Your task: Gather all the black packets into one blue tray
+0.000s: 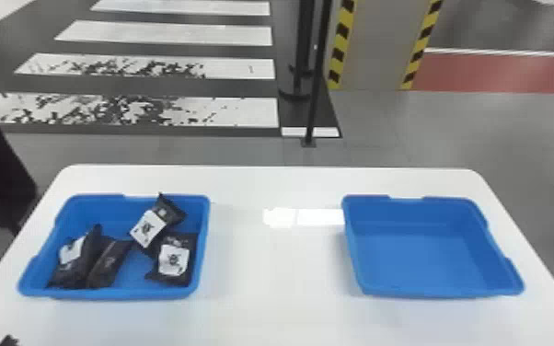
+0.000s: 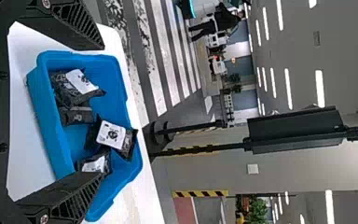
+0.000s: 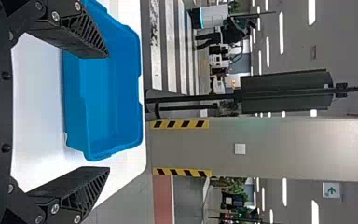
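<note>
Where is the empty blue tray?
In the head view, the empty tray sits on the right side of the white table, beyond a gap from the packet tray.

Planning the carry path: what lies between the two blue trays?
Head view: bare white tabletop, with a bright reflection, lies between the left tray and the right tray.

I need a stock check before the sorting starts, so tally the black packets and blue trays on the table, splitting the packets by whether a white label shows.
Labelled packets: 3
Packet with no label in sight: 1
Blue trays: 2
Total: 6
</note>
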